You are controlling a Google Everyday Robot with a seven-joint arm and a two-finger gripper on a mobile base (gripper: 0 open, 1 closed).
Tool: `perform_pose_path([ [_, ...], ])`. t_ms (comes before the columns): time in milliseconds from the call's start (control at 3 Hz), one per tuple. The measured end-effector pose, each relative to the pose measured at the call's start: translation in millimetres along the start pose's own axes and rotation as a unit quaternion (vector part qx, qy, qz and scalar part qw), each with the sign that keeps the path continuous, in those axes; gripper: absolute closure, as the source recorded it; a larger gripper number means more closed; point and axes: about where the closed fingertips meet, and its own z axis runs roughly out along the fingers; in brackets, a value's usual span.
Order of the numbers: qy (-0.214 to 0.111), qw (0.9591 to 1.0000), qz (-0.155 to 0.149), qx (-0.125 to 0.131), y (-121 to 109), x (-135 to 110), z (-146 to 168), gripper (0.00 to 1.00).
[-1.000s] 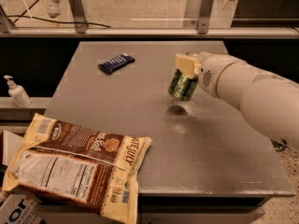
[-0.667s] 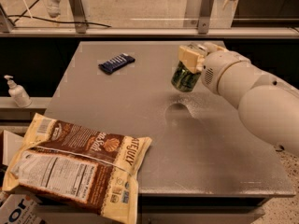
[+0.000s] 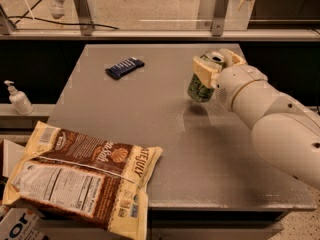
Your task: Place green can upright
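The green can [image 3: 201, 86] has pale and dark markings and a silver lid. It is held in the air above the grey table [image 3: 150, 134], tilted a little with its top towards the right. My gripper [image 3: 214, 66] is shut on the green can near its top, with one cream finger [image 3: 204, 70] across its left side. The white arm reaches in from the right. The can's shadow falls on the table just below it.
A dark blue snack bar [image 3: 124, 67] lies at the far left of the table. A large brown and cream chip bag [image 3: 82, 174] overhangs the front left corner. A white pump bottle [image 3: 19, 99] stands left of the table. A railing runs behind.
My gripper has lifted the green can a little higher and moved it slightly right and farther back over the table. The can stays in the grip.
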Motion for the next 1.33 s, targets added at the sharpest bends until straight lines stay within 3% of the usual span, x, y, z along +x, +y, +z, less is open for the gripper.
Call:
perform_pose_path([
  [667, -0.001, 0.9997, -0.017, 0.017, -7, -1, 4, 1.0],
  [1333, 0.014, 0.9972, -0.038, 0.063, 12, -12, 8, 1.0],
])
